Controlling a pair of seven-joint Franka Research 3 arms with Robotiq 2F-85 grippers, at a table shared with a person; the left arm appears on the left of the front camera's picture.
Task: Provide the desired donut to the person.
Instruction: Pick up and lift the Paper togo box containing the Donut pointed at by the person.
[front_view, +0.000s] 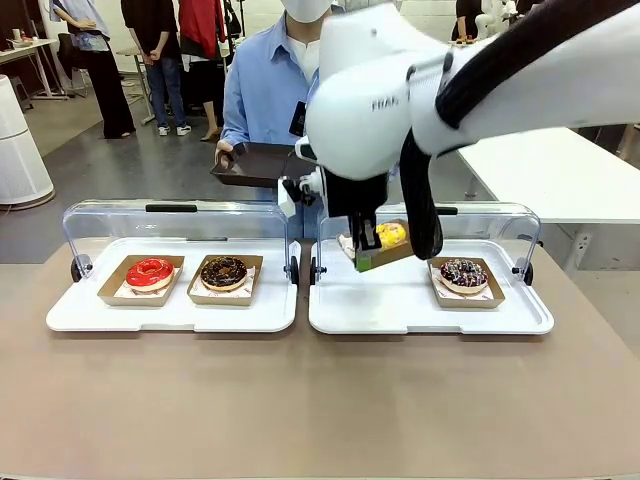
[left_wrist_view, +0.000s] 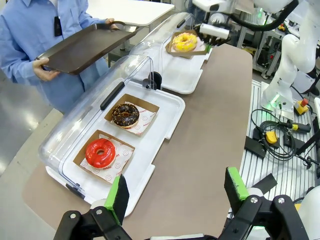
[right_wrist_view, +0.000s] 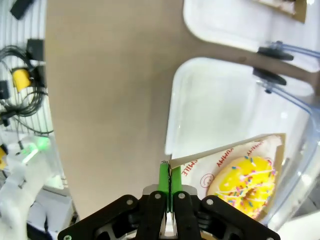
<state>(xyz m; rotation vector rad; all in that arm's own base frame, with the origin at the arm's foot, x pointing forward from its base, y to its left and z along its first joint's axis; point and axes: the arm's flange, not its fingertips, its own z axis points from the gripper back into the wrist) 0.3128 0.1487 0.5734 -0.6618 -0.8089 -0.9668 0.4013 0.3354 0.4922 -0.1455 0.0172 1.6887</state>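
Across the lower half of the front view, a brown table (front_view: 320, 400) with two white serving trays side by side, clear lids (front_view: 170, 215) tipped back behind them. On the left tray (front_view: 80, 318), a red donut (front_view: 150, 272) and a chocolate donut (front_view: 223, 271) in paper boats. At the right end of the right tray (front_view: 400, 310), a sprinkled dark donut (front_view: 464, 273).

Just right of centre, seemingly lifted off the right tray: the yellow donut (front_view: 390, 235) in its cardboard boat (front_view: 388, 256), tilted, pinched at one edge by the right gripper (front_view: 362, 245), green pads clamped flat on the cardboard rim. Low in the left wrist view, the left gripper (left_wrist_view: 177, 187), spread wide and empty. Beyond the trays, upper centre, the person (front_view: 265, 85) holding out a dark tray (front_view: 255, 163) in both hands.

Probably mid-carry toward that dark tray. Best taken slowly: only a thin edge in the grip, so the boat likely to sag or swing. Keep it as level as possible, pass well clear of the raised lid, set it down near the middle of the dark tray, and release only once fully resting there.
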